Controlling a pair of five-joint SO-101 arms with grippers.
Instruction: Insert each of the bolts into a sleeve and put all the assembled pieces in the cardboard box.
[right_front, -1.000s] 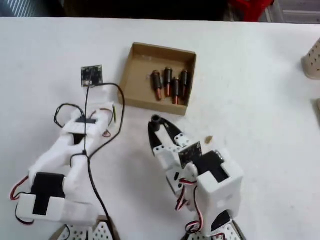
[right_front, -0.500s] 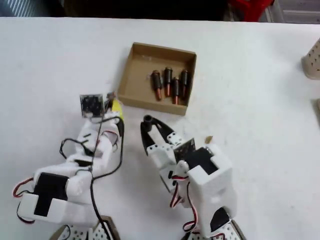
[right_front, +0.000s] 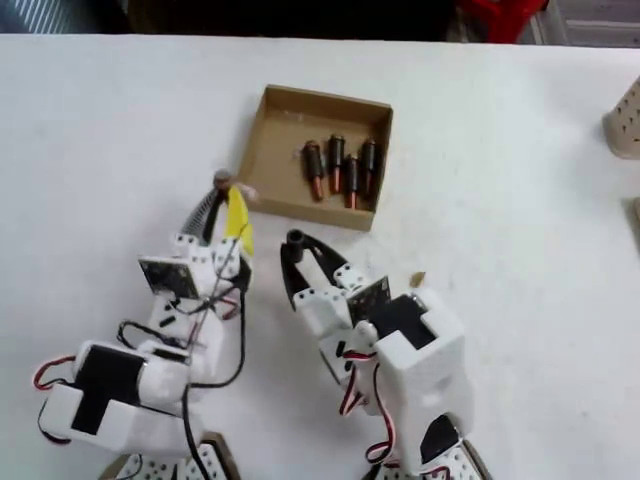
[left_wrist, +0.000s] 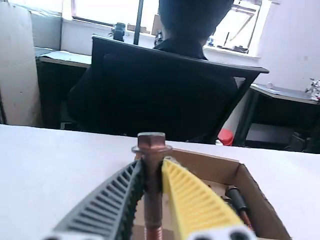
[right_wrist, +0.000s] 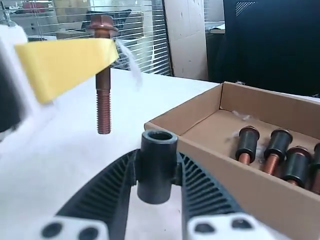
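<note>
the left gripper (right_front: 224, 200) is clenched on a copper bolt (left_wrist: 152, 195). the bolt stands upright between the grey and yellow fingers, head up, just beside the near left corner of the cardboard box (right_front: 258, 150). the right gripper (right_front: 298, 252) grasps a black sleeve (right_wrist: 157, 165), upright with its mouth up. the bolt is off to one side of the sleeve, apart from it. four assembled pieces (right_front: 340, 168) lie side by side in the box.
</note>
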